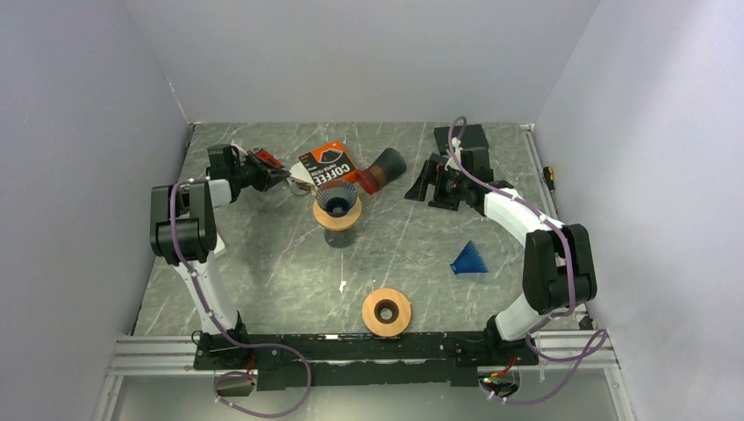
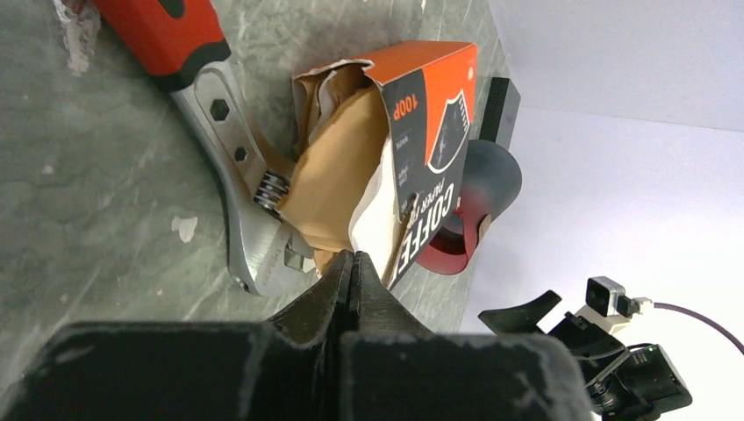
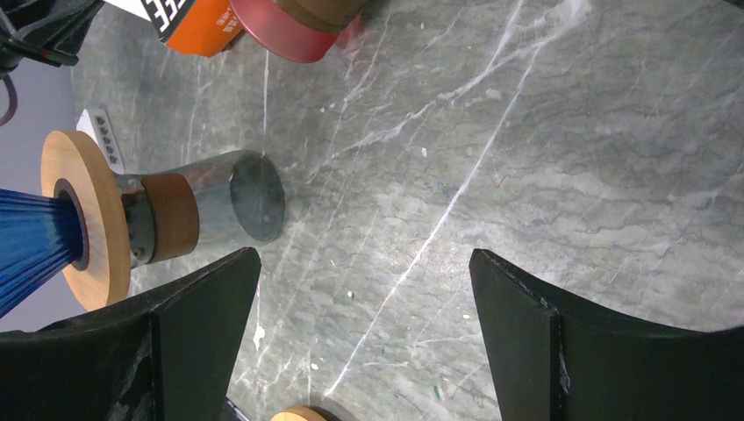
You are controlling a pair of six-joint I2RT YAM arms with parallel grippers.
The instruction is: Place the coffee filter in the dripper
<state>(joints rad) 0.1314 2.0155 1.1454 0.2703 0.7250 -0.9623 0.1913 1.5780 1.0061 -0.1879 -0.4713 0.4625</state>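
While shut at the filter box [image 2: 430, 114] mouth, left gripper [image 2: 351, 263] outstretched; right gripper [image 3: 364, 256] wide, empty.

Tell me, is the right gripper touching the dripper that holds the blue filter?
Apart. The top view shows a stretch of bare table between the open right gripper and the dripper.

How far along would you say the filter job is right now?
Done: nothing yet; the wooden-ring dripper near the arm bases looks empty. In hand: the left fingers are shut at the brown paper filters spilling from the orange cardboard box; whether one is pinched is unclear. Left: draw one out and seat it.
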